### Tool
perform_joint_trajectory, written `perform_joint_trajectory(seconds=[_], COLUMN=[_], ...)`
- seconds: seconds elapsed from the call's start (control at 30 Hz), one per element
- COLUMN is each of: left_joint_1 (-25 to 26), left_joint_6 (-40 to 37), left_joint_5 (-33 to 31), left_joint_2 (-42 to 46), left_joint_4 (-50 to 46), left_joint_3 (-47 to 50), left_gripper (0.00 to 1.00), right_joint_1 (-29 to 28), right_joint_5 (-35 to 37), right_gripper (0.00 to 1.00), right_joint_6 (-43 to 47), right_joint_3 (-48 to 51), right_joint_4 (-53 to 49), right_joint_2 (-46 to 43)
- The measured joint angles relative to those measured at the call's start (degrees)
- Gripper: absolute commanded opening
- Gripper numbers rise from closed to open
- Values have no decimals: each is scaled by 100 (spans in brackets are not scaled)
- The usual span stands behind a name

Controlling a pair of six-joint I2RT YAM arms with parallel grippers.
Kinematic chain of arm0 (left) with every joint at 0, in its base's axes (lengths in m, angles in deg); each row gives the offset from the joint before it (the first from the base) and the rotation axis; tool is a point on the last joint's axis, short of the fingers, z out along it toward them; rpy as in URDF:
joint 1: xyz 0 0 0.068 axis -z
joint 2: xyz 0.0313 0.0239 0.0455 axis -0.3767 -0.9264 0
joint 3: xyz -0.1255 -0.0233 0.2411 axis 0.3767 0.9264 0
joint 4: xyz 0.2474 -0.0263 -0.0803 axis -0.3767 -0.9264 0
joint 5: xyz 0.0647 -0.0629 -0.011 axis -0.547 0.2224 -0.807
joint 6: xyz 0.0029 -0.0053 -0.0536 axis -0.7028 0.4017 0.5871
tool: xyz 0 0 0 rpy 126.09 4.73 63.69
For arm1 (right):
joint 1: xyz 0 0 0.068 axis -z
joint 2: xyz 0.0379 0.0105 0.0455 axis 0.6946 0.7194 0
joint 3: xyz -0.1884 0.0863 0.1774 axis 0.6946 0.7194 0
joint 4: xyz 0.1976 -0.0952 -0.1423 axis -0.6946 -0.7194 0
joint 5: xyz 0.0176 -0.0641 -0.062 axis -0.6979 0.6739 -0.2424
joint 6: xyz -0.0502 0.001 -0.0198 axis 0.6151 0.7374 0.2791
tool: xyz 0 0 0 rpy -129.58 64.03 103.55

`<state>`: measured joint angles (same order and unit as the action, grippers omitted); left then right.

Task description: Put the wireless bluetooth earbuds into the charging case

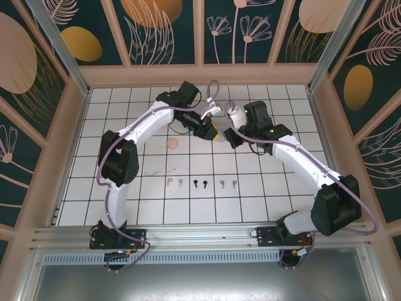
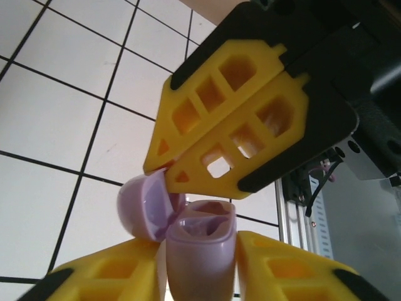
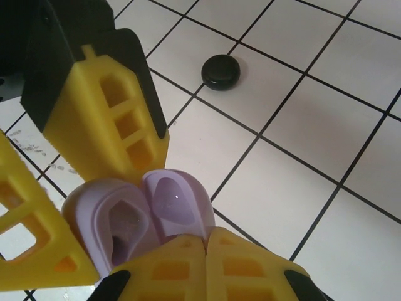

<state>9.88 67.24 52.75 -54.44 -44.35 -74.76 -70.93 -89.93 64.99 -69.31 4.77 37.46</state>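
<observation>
Lavender case (image 2: 200,263) sits nearest, pinched between the fingers of my left claw (image 2: 199,241), lid (image 2: 143,207) hinged open. My right claw (image 3: 207,241): fingers pressed together, holding nothing, tips against that lid. Cavity looks empty. All six earbuds (image 1: 195,184) lie in a row on the near tiles, well apart from both claws. Judgement: case opened; no bud seated yet.

You see the open lavender case (image 3: 135,219) up close, lid up. The left end effector (image 3: 117,207) squeezes it. Your right end effector (image 3: 205,241), fingers together, touches the lid. A black round case (image 3: 220,71) sits well apart on the tiled worktop (image 3: 313,125).
</observation>
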Motion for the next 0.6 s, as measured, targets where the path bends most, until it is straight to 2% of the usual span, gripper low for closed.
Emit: perform_joint_trajectory(seconds=[0.13, 0.17, 0.23, 0.3, 0.33, 0.47, 0.6], left_joint_1=[-9, -9, -9, -9, -7, 37, -85], left_joint_6=[4, 4, 35, 120, 208, 793, 1602], left_joint_5=[50, 70, 131, 170, 173, 52, -157], left_joint_2=[-7, -7, -4, 33, 66, 413, 1110], left_joint_4=[20, 50, 229, 466, 614, 1650, 3038], left_joint_3=[37, 68, 197, 398, 522, 1410, 2455], left_gripper=[8, 5, 0, 0, 0, 0, 0], right_joint_1=[-2, -2, 0, 15, 33, 33, 31], right_joint_5=[15, 17, 55, 116, 116, 72, 26], right_gripper=[0, 6, 23, 37, 39, 48, 52], right_joint_6=[0, -4, -28, -122, -179, -476, -977], right_joint_3=[0, 0, 0, 2, 2, 17, 350], right_joint_4=[-13, -24, -63, -120, -109, -72, 4], right_joint_2=[-2, -2, -2, -20, -48, -522, -1523])
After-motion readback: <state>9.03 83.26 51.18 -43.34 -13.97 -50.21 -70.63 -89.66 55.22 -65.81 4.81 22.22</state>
